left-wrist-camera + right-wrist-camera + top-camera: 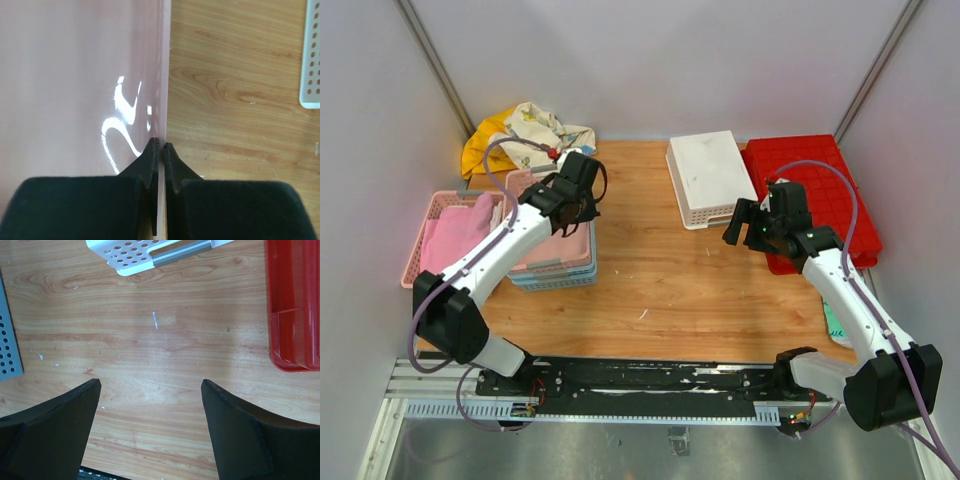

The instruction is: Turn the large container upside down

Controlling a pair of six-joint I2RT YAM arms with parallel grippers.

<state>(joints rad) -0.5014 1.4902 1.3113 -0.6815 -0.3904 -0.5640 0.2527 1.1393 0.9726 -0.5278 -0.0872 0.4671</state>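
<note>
Two arms reach over the desk [670,285]. On the left, the end effector [160,143] is pressed together, pinching the right edge of the pink basket [75,90], which tops a stack at 9 o'clock in the top view. On the right, the end effector [150,387] is spread wide above bare wood and grips nothing; the white basket [150,252] is at its 12 o'clock. The container [820,185] lies at 2 o'clock on the desk, grid-ribbed face up, just beside the white basket's right side.
</note>
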